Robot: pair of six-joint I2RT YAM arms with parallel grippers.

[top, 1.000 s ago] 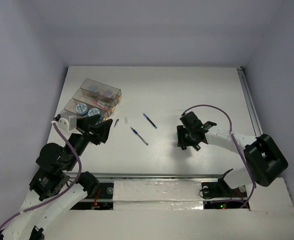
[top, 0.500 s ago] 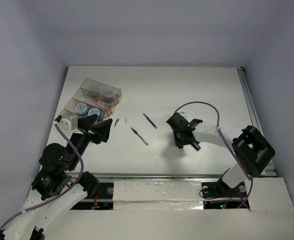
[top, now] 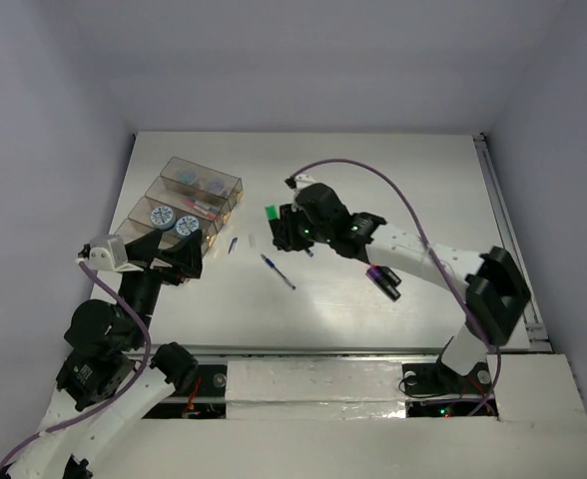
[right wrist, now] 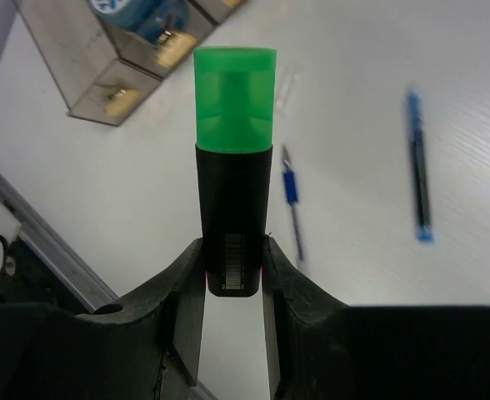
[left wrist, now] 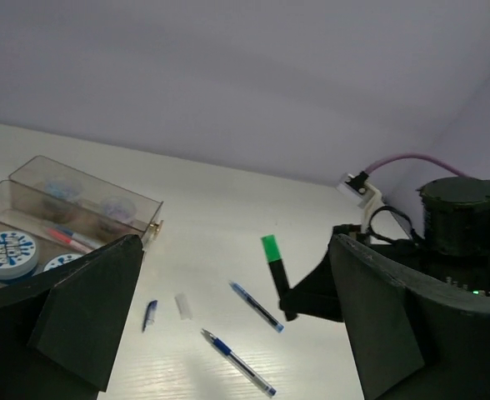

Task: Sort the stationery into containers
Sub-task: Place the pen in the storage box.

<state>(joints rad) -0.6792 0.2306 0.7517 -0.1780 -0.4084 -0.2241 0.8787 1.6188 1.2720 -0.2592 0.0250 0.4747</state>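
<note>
Two patterned rolls and a pink pen already sit in the smoky organizer at upper left of the top view. We judge the sort roughly half done: two blue pens, a short blue piece and a tiny white piece lie loose on the counter. Our right fingers clamp a green-capped marker mid-frame above it; our left fingers stand wide apart, empty. Print on the marker's barrel is unreadable.

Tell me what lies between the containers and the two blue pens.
In the top view, a short blue piece and a tiny white piece lie there, side by side.
</note>
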